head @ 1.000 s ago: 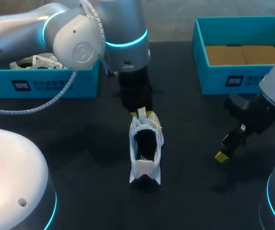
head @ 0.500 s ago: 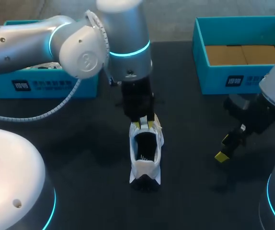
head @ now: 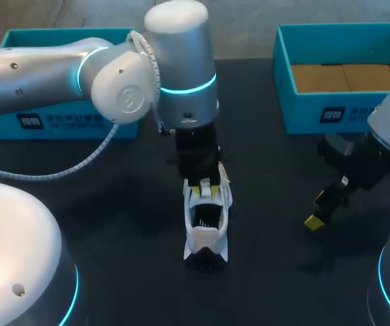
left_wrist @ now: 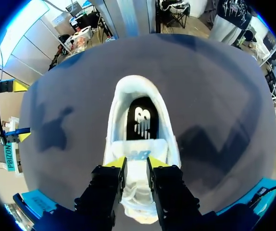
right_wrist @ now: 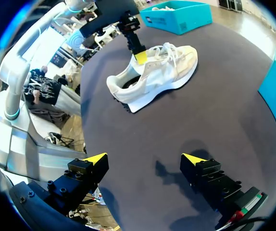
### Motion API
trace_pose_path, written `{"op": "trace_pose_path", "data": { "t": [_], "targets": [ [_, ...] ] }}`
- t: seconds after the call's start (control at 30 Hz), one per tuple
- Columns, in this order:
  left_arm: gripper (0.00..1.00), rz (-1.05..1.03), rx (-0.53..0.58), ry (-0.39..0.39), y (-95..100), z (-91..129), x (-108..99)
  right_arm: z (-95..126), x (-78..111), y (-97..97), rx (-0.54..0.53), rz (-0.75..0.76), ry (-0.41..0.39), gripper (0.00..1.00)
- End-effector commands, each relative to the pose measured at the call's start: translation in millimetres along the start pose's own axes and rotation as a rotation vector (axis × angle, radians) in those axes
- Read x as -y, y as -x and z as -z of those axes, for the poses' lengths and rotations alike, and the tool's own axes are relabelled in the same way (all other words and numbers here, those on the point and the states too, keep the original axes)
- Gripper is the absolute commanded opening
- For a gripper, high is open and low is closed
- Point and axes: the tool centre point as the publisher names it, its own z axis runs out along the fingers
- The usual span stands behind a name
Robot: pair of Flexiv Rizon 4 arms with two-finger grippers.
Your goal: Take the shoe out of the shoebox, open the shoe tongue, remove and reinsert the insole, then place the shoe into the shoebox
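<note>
The tongue-closing step appears under way. A white shoe stands upright at the middle of the desk. The left pincer pinches its tongue narrowly. Next it likely must lay the tongue toward the heel, covering more of the black insole. The right pincer hangs wide and empty near the desk's right edge.

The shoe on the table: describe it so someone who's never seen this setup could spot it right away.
On the dark table, nearer than the two blue shoeboxes at its far edge, a single shoe stands near the middle. It is the only white sneaker out on the table, with a black insole, and the left gripper pinches its tongue.
</note>
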Motion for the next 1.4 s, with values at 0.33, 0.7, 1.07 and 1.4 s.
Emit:
{"op": "trace_pose_path", "data": {
  "t": [0.33,0.7,1.07,1.4],
  "targets": [
    [0.26,0.009,-0.005,-0.003,-3.8,-3.7,1.2,-0.5,0.5,-0.9,0.003,0.000,-0.001,1.00],
    [0.27,0.003,0.009,-0.021,-6.0,-5.5,8.1,-0.5,0.5,-0.9,0.003,0.000,-0.001,1.00],
    [0.40,0.106,0.052,0.030,-3.6,60.9,22.3,-0.5,0.5,-0.9,0.003,0.000,-0.001,1.00],
    [1.00,0.381,0.018,-0.040,-10.8,70.8,38.8,-0.5,0.5,-0.9,0.003,0.000,-0.001,1.00]
  ]
}}
